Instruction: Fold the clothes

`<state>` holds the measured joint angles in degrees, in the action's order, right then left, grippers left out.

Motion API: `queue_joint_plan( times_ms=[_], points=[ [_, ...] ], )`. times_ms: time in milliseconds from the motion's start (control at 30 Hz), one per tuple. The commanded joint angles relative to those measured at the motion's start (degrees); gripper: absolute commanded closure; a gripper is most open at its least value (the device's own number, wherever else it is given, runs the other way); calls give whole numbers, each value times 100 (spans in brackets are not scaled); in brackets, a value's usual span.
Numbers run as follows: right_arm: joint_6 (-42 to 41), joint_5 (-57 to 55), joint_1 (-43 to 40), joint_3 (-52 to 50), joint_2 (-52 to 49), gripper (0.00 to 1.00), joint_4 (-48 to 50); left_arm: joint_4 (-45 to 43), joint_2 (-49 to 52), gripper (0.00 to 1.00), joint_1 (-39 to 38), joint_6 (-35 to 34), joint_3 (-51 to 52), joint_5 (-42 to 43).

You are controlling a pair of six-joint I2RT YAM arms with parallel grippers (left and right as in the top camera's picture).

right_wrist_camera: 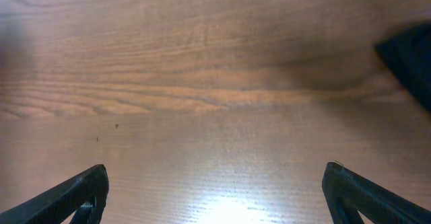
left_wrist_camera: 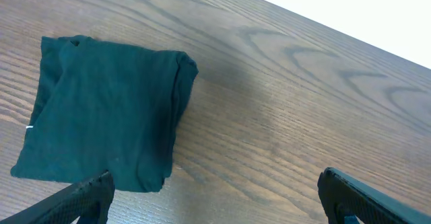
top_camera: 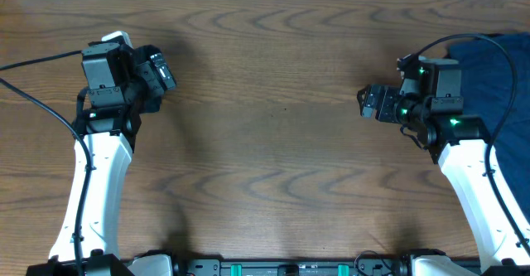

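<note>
A wide brown wood-grain worktop fills the scene, its far edge running along a white strip at the top.

Two white and black robot arms reach in from the near edge. The left arm rises along the left side and the right arm along the right side. They are well apart, with bare wood between them.

A loose heap of dark navy clothes lies at the far right corner of the worktop. It runs off the right edge of the overhead view and is partly behind the right arm's wrist. A black cable curves across it.

A dark teal-black T-shirt lies flat on the wood, folded into a rough rectangle. Its thick folded edge faces right and a tiny white fleck sits on its left side. Only the left wrist camera shows it, well in from the far edge of the worktop.

The left gripper has its jaws spread wide and grasps nothing. In its own camera, one fingertip overlaps the near edge of the folded shirt, but I cannot tell whether it touches.

The right gripper points toward the middle of the worktop. Its jaws are also spread wide and empty, over bare wood just beside the heap.
</note>
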<state>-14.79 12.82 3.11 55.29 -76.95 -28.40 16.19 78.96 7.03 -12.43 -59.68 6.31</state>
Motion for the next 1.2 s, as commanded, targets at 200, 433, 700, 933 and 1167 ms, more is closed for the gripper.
queue_joint_plan(
  times_ms=[200, 433, 700, 933, 1167],
  points=[
    [74, -212, 212, -101, 1005, 1, 1099, 11, -35, 2, 0, -35, 9, 76],
    [953, -472, 562, -103, 2785, 1, 1624, 11, -35, 2, 0, -37, 9, 76],
    [1626, -520, 595, -450, 4929, 1, 1318, 9, -35, 2, 0, -37, 9, 76],
    [1659, -686, 586, -1694, 6526, 1, 1412, 9, -35, 2, 0, -35, 9, 76],
    [1659, -704, 586, -3056, 7215, 1, 1714, 11, -35, 2, 0, -37, 9, 76]
  ],
)
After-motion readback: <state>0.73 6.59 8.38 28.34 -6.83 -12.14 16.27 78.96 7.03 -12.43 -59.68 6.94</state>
